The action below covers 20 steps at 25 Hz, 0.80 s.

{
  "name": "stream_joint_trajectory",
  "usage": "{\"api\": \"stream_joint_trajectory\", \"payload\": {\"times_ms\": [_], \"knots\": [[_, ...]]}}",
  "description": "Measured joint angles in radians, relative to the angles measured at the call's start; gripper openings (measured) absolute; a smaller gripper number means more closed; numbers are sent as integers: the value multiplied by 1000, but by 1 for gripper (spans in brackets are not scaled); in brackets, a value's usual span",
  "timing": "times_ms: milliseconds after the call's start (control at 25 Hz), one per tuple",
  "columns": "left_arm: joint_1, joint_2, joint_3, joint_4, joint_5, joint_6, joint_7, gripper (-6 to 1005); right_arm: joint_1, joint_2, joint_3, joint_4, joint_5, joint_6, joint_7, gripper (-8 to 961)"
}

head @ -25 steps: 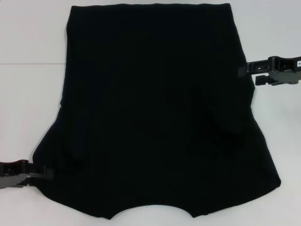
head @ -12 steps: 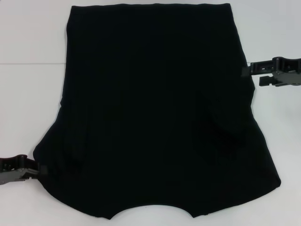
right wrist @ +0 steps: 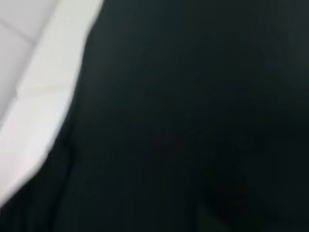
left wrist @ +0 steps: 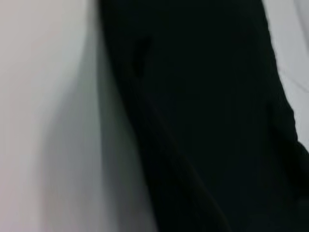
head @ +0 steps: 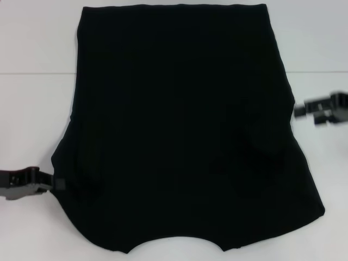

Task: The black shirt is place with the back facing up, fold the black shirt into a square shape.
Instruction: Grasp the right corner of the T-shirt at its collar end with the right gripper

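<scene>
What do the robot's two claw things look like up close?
Both are dark, nearly black, and made of chunky rigid segments. The left gripper ends in flat, narrow fingers with a small square pad at the tip. The right gripper is blocky, with a dark block at its tip. No cables show.

No readable text for you here.
You'll find no label, brand, number or sign legible in any view.

Lab-style test bench: plain white tabletop [head: 32, 109], no household clutter visible.
</scene>
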Motion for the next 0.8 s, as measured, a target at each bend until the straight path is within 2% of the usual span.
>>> {"api": "stream_joint_trajectory", "payload": {"times_ms": [120,280,640,800], "knots": [[-6,4,0,3,-2,-8,-8,41,-23,-7,2,-13,-96,-83,21,814],[-16,7,1,-4,-2,-41,-13,41,-49,-7,0,-12,-169,-113,27,802],[-25,9,3,-7,-2,-67,-24,42,-96,44,-29,-4,-176,-99,-18,776],[-25,9,2,-8,-2,-69,-27,42,-106,51,-30,-4,-176,-92,-17,765]]}}
